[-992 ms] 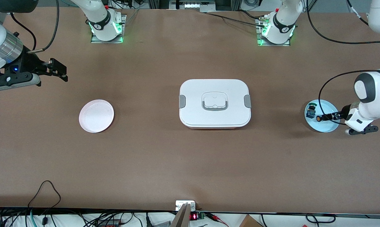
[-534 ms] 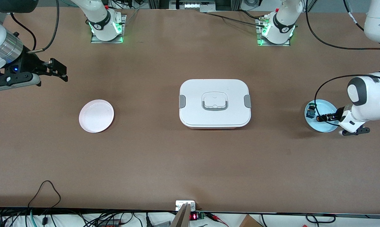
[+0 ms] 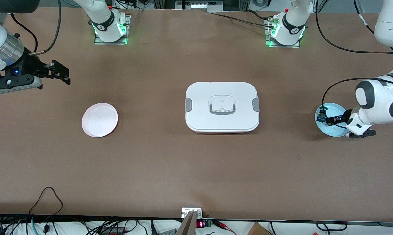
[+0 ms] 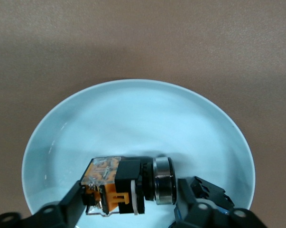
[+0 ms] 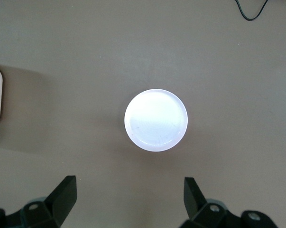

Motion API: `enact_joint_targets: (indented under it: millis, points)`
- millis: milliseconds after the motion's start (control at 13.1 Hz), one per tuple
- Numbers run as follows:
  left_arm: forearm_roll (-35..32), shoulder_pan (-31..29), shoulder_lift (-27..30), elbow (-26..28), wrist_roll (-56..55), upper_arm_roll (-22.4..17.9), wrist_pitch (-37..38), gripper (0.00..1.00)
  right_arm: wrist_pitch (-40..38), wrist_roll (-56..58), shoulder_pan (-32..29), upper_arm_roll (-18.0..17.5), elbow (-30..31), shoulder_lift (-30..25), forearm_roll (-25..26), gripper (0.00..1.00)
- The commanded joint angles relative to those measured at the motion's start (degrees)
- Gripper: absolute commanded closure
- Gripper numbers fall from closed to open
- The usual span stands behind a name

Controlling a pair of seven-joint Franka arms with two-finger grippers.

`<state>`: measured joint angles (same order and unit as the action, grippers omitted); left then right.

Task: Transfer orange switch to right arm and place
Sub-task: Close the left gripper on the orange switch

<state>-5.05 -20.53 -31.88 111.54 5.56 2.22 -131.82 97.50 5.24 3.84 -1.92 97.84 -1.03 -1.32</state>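
The orange switch (image 4: 114, 185) lies on its side in a light blue plate (image 4: 133, 114) at the left arm's end of the table; in the front view the orange switch (image 3: 328, 121) is a small dark shape on that plate (image 3: 333, 132). My left gripper (image 4: 131, 187) is low over the plate, open, its fingers straddling the switch lengthwise. One finger (image 4: 71, 204) touches the orange end; the other (image 4: 190, 199) stands a hair off the silver ring. In the front view my left gripper (image 3: 333, 121) is over the plate. My right gripper (image 3: 61, 73) waits, open and empty (image 5: 128, 194), at the right arm's end.
A green-capped blue switch (image 3: 321, 115) lies in the same blue plate, beside the orange one. A pale pink plate (image 3: 99, 119) sits near the right arm's end and shows in the right wrist view (image 5: 155, 119). A white lidded box (image 3: 222, 106) stands mid-table.
My left arm has shifted toward the middle of the table, bringing the gripper's fingers over and around the orange switch. The right arm has not moved.
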Motion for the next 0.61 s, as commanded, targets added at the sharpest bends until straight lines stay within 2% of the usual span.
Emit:
enact_joint_targets:
  millis: [0,229,534]
  points:
    - [-0.9,-0.7,0.1,0.0,3.4,0.4,-0.6,0.44,-0.6,-0.5,-0.1,-0.3,-0.9,0.2,0.1,0.00]
    - [-0.9,-0.7,0.3,-1.4,3.8,0.4,-0.2,0.58,-0.6,-0.5,-0.1,-0.3,-0.9,0.2,0.0,0.00]
    - [-1.1,-0.2,3.0,-5.2,7.5,0.9,2.7,0.59,-0.6,-0.4,-0.2,-0.3,-0.9,0.3,0.0,0.00]
